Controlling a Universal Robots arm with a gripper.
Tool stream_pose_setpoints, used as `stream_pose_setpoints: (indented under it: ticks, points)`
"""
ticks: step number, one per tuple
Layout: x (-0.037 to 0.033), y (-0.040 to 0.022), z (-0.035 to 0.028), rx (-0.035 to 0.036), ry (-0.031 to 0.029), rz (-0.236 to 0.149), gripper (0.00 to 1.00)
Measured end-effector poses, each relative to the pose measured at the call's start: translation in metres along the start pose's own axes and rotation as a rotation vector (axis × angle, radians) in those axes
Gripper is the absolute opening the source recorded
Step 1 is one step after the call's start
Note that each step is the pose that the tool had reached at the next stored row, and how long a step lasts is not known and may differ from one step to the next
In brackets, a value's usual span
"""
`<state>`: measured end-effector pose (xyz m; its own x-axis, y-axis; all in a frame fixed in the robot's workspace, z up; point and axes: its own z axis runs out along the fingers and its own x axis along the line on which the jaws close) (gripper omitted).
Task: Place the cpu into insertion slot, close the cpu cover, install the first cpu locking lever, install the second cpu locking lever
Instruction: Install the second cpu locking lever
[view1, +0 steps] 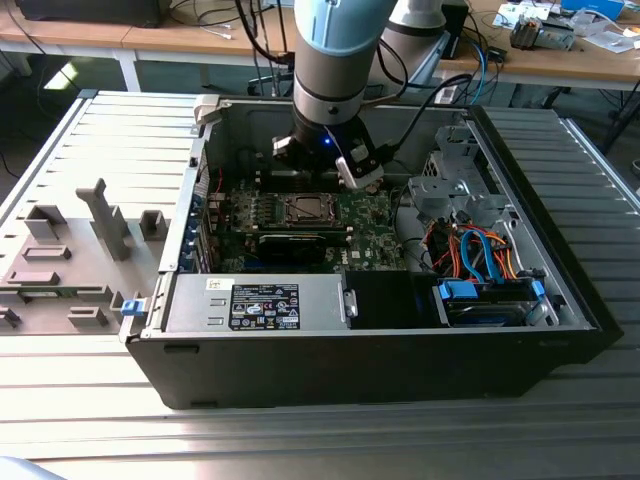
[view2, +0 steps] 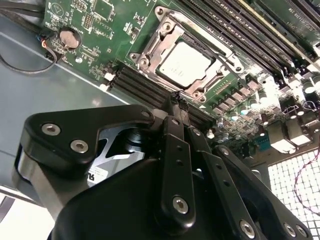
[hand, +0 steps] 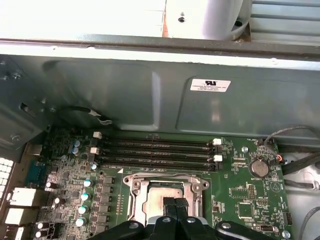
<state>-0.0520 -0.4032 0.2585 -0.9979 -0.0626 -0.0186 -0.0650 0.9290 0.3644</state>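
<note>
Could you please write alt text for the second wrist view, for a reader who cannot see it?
A silvery cpu sits in its metal-framed socket on a green motherboard, the black gripper shut just short of it. Long memory slots run beside the socket.

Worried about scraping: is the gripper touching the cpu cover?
Cannot tell. In the second wrist view the gripper overlaps the cpu cover at its edge; neither contact nor gap shows.

Open computer case (view1: 380, 340) lying on a ribbed metal table (view1: 80, 430). Robot arm (view1: 335, 60) reaching down into it, just above the green motherboard (view1: 365, 225) with its square socket (view1: 305, 209). Blue and orange cables (view1: 480, 255) toward the exterior view's right. Grey plastic fixtures (view1: 70, 260) at the left.
</note>
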Motion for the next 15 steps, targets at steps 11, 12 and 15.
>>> stream_pose_setpoints:
  ticks: [11,12,15]
  points:
    - [0.0002,-0.0039,0.0006,0.1365,0.0089,0.001,0.11]
    - [0.0004,-0.0066,-0.0002,0.1366,0.0089,0.001,0.11]
    - [0.0009,-0.0142,-0.0027,0.1365,0.0088,0.001,0.11]
